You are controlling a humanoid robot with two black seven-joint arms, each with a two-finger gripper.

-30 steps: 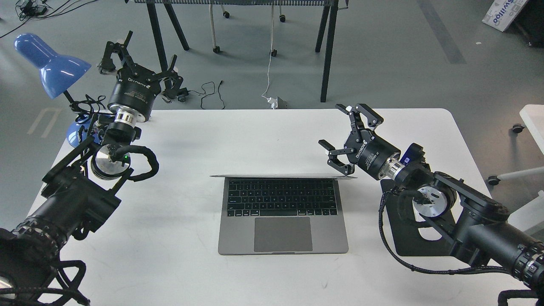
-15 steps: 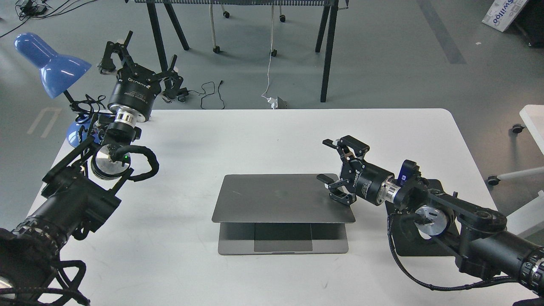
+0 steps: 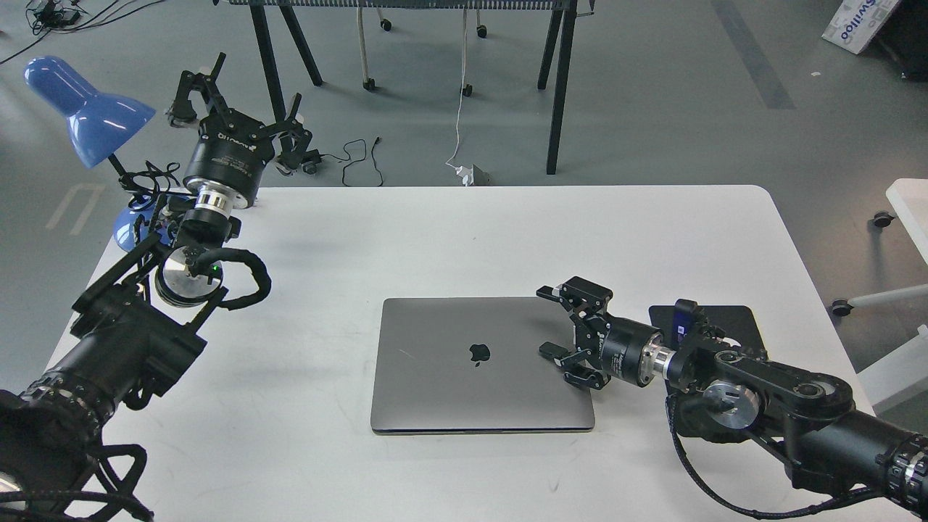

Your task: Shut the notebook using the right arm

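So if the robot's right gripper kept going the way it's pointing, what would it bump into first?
The right gripper points left across the closed notebook, low over its lid. It would likely slide along the lid; depth is hard to judge.

The notebook (image 3: pixel 482 375) lies shut near the tabletop's (image 3: pixel 507 232) front edge. The right gripper (image 3: pixel 557 335), fingers spread, rests over the lid's right edge. The left gripper (image 3: pixel 235 94) hangs open past the rear-left corner.

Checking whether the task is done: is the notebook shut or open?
Shut: the notebook lies flat with its logo lid up and no keyboard showing; the right gripper rests over its right edge.
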